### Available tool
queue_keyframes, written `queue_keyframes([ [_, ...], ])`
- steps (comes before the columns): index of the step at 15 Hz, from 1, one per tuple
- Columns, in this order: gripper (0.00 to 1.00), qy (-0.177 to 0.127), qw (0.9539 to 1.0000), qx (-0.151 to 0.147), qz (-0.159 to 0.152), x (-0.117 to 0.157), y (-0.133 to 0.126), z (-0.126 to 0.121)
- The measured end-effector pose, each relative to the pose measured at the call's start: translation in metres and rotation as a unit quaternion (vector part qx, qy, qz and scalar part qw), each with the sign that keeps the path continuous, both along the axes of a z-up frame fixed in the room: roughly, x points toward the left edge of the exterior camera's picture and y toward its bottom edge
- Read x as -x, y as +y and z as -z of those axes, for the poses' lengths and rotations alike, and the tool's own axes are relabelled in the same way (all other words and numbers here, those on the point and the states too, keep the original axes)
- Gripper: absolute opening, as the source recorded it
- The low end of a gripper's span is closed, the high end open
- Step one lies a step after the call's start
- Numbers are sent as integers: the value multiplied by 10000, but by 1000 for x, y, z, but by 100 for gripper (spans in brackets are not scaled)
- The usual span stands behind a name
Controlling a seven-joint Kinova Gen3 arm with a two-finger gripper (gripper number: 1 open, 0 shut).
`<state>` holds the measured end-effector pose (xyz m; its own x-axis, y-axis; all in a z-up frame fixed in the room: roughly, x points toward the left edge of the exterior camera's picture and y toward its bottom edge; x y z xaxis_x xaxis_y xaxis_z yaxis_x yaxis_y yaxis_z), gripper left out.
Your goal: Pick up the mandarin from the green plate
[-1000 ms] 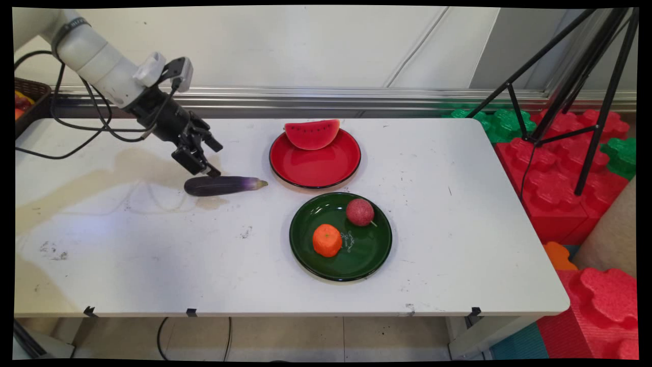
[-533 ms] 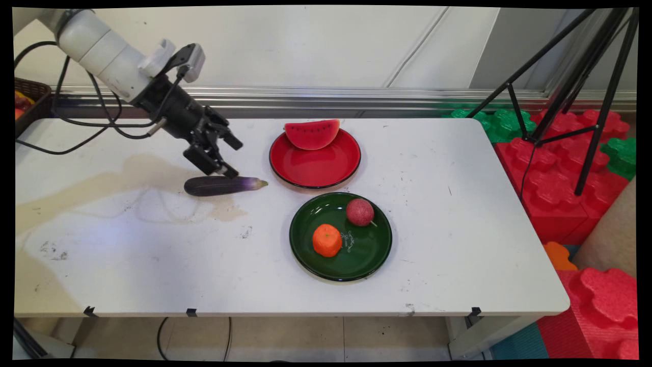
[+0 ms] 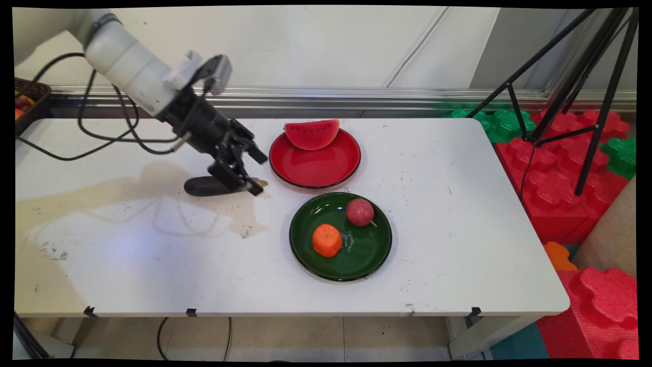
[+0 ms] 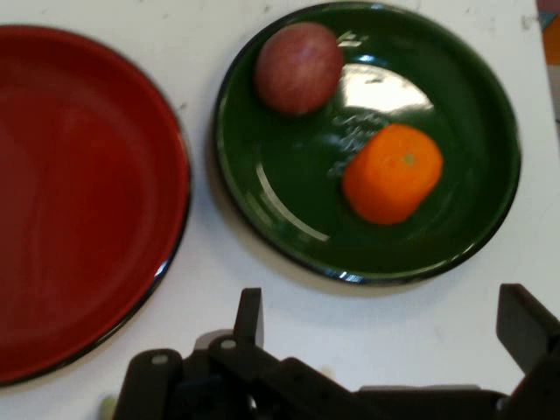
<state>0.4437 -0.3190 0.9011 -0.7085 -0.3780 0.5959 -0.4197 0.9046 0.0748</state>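
The gripper (image 3: 253,176) is hanging well above the eggplant (image 3: 204,186), over its stem end, tilted down from the upper left so the arm is clearing the plates. Its fingers (image 4: 249,315) are standing wide apart with nothing between them; the hand view is showing bare bench (image 4: 420,315) in the gap, so they are gripping nothing. The eggplant is lying flat on the bench (image 3: 153,255), lengthwise left to right, just left of the red plate (image 3: 316,171) and partly hidden behind the gripper.

The red plate is carrying a watermelon slice (image 3: 311,133) leaning on its far rim, probably propped there by the rim's slope. The green plate (image 3: 367,250), nearer the camera, is holding an orange (image 3: 326,240) and a reddish fruit (image 3: 359,212), sitting apart in the plate's shallow well, which is keeping them from rolling.
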Motion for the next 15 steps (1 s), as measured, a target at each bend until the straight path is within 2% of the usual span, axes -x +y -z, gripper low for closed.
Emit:
queue_keyframes([
  [8, 100, -23, 9995, -176, 261, 60, -1, 32],
  [12, 100, -143, 9989, -249, 359, 90, -11, 55],
  [15, 100, -216, 9986, -301, 377, 103, -17, 68],
])
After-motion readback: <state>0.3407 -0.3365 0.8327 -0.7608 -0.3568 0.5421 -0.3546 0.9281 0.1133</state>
